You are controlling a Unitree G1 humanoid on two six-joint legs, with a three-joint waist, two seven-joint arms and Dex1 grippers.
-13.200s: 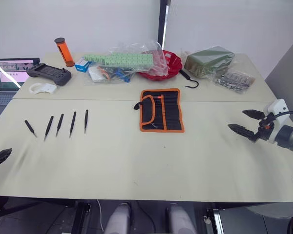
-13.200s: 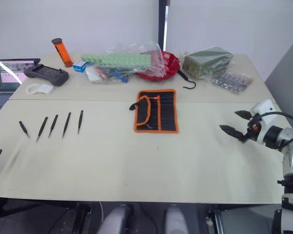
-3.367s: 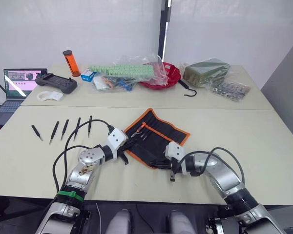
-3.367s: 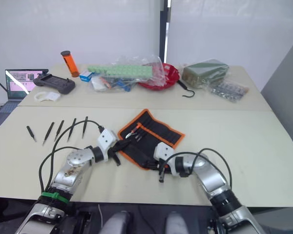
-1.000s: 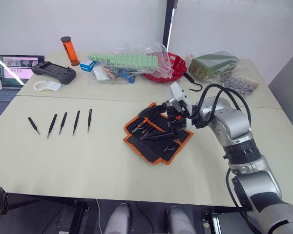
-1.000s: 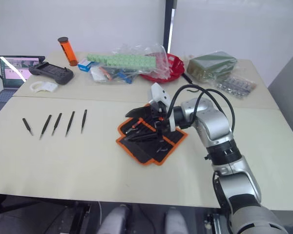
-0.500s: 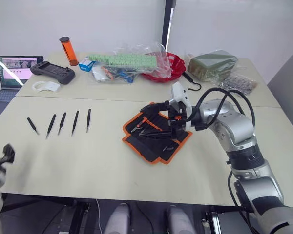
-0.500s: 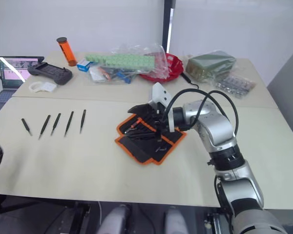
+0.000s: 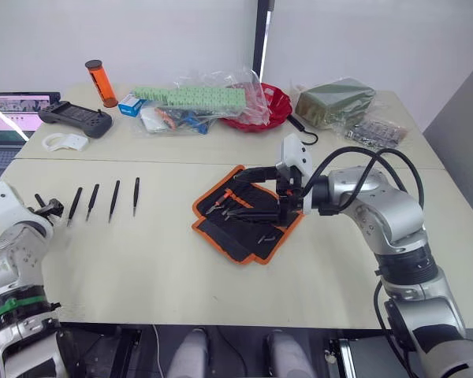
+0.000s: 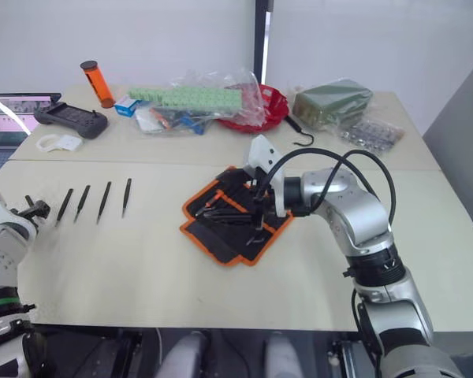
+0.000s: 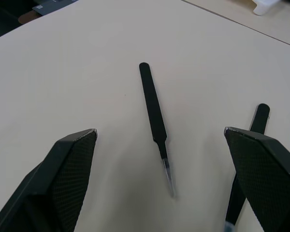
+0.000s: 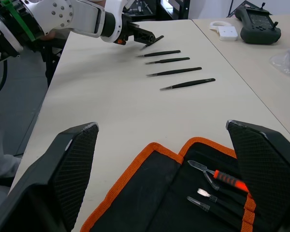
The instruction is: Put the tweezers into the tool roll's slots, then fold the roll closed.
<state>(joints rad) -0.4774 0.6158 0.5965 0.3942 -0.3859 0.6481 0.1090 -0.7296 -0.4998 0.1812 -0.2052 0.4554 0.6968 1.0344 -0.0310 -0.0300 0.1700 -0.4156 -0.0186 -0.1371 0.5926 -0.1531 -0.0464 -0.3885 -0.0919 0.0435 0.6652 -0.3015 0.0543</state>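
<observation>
The tweezers [image 9: 113, 201], five slim black pointed tools, lie in a row on the left part of the beige table [image 9: 142, 260], none yet in the roll. The left gripper [image 11: 159, 188] hovers low over the leftmost one [image 11: 154, 118], its two black fingers [image 11: 67, 179] spread wide on either side of it and not touching it; the next tweezer [image 11: 246, 164] lies just beside the other finger. The tool roll [image 9: 248, 213], a black fabric pouch with orange border trim, lies opened and skewed at the table's middle, well apart from the tweezers. Its slots [image 12: 217, 186], narrow black fabric pockets, already hold a few small tools, one with an orange handle [image 12: 227, 180]. The right gripper [image 9: 262, 197] hangs over the roll's far right part with its black fingers [image 12: 67, 164] parted wide and grasping nothing. Along the far edge stand an orange cylinder with a black cap [image 9: 100, 83], a grey handheld controller [image 9: 75, 120], a clear plastic bag of green parts [image 9: 201, 98], a red bowl [image 9: 276, 106] and a black hook with a curved end [image 9: 303, 130]. An open laptop [image 9: 12, 118] sits at the far left.
</observation>
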